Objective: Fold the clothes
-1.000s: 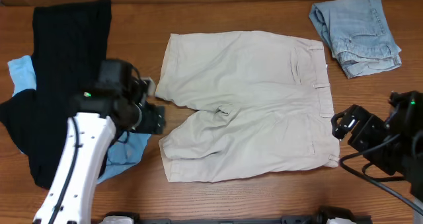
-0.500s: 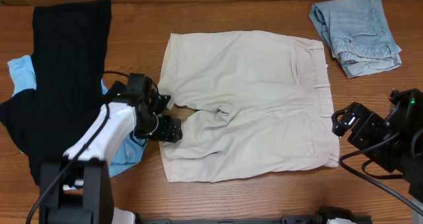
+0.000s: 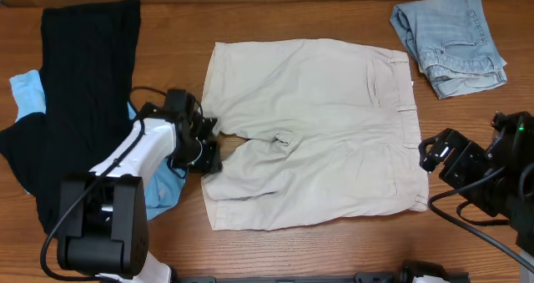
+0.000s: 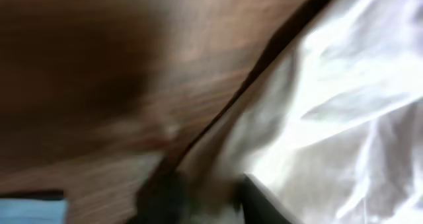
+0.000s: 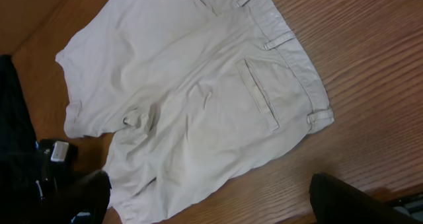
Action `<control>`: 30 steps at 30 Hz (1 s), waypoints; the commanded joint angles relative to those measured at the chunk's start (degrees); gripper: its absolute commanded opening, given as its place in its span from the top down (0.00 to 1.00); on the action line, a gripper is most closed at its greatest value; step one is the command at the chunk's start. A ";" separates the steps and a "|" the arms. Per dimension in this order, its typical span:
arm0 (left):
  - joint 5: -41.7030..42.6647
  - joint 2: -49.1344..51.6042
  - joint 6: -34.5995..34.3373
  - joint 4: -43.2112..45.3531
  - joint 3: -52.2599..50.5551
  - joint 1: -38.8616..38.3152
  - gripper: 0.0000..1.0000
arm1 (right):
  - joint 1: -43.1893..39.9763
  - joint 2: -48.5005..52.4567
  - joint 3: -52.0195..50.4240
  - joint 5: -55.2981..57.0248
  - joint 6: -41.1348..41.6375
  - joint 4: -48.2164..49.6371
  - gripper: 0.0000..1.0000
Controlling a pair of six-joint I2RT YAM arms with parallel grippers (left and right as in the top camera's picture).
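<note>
Beige khaki shorts (image 3: 317, 124) lie spread flat in the middle of the table, waistband to the right, legs to the left. My left gripper (image 3: 209, 159) is at the left hem of the near leg. The blurred left wrist view shows its two dark fingers (image 4: 264, 201) standing close together with beige shorts cloth (image 4: 330, 105) between them. My right gripper (image 3: 427, 155) hovers open just right of the waistband, nothing between its fingers. In the right wrist view the whole shorts (image 5: 198, 85) lie beyond the right gripper (image 5: 208, 207).
A black garment (image 3: 83, 91) and a sky-blue one (image 3: 25, 95) lie heaped at the table's left, beside the left arm. A folded light-blue denim piece (image 3: 450, 45) sits at the back right corner. Bare wood shows along the front edge.
The left arm swung in from the left to the near leg's hem, and its fingers are closing in on the cloth. The right arm has stayed put.
</note>
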 commanded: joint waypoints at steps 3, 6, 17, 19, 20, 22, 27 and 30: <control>-1.27 0.20 0.28 -1.01 5.64 -0.24 0.96 | -0.22 -0.63 -0.24 0.52 0.28 0.33 0.00; -5.16 0.20 0.26 -1.99 8.74 0.68 0.96 | -0.22 -0.61 -0.24 0.52 0.28 0.35 0.00; -4.46 0.31 2.21 -10.19 10.16 0.04 0.68 | -0.22 -0.13 -0.24 0.55 0.26 0.11 0.00; -4.46 0.31 2.91 -10.80 8.52 -0.39 0.66 | -0.22 -0.13 -0.24 0.55 0.26 0.11 0.00; -4.44 0.31 2.86 -10.71 7.72 -0.55 0.66 | -0.22 -0.13 -0.24 0.55 0.20 0.11 0.00; -4.15 0.31 2.89 -10.49 6.08 -0.83 0.65 | -0.22 -0.13 -0.24 0.57 0.07 0.11 0.00; -1.51 0.31 3.72 -10.01 3.13 -0.90 0.62 | -0.22 -0.13 -0.24 0.57 -0.13 0.11 0.00; -1.51 0.31 3.69 -9.35 2.27 -0.90 0.66 | -0.22 -0.13 -0.24 0.57 -0.13 0.11 0.00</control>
